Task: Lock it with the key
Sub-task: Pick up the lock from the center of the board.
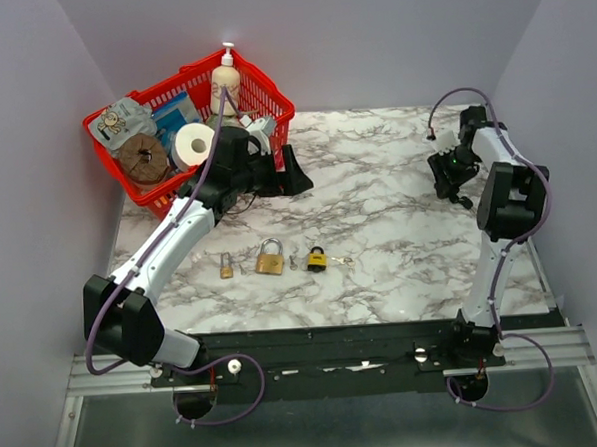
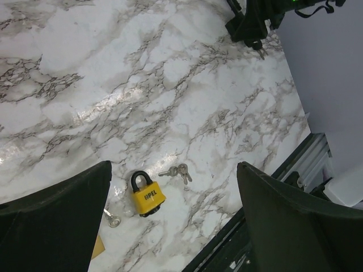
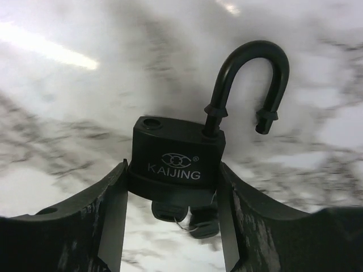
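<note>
Black padlock (image 3: 174,156): one, shackle open, gripped in right hand (image 3: 173,173) | brass padlocks (image 1: 269,258): two | yellow padlock (image 2: 148,195): one | left hand (image 2: 173,169): spread wide

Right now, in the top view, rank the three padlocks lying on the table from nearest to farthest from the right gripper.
From the right gripper, which grips a black padlock:
1. Yellow padlock, right end of the row.
2. Large brass padlock, middle.
3. Small brass padlock, left end.
</note>
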Action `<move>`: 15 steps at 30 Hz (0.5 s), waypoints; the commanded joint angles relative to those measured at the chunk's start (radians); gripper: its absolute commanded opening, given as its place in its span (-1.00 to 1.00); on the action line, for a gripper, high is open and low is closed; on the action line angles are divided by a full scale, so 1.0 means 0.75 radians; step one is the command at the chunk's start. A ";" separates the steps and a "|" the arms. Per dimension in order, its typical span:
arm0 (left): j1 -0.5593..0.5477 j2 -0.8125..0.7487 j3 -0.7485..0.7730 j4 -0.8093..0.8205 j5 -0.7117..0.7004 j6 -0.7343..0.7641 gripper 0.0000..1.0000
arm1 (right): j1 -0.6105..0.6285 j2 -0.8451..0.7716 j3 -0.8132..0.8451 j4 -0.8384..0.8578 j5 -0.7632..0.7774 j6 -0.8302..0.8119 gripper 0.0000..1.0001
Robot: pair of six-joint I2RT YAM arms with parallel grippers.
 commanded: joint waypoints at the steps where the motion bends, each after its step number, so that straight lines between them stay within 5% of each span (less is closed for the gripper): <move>1: 0.011 -0.052 -0.020 0.007 0.004 -0.009 0.97 | 0.185 -0.200 -0.313 0.113 -0.025 -0.087 -0.34; 11: 0.025 -0.129 -0.108 0.017 -0.011 -0.027 0.97 | 0.537 -0.556 -0.833 0.252 -0.171 -0.130 -0.34; 14: 0.031 -0.143 -0.126 0.023 -0.015 -0.035 0.97 | 0.586 -0.622 -0.925 0.293 -0.179 -0.179 -0.24; 15: 0.033 -0.148 -0.130 0.025 -0.017 -0.033 0.97 | 0.593 -0.630 -0.936 0.301 -0.177 -0.181 -0.04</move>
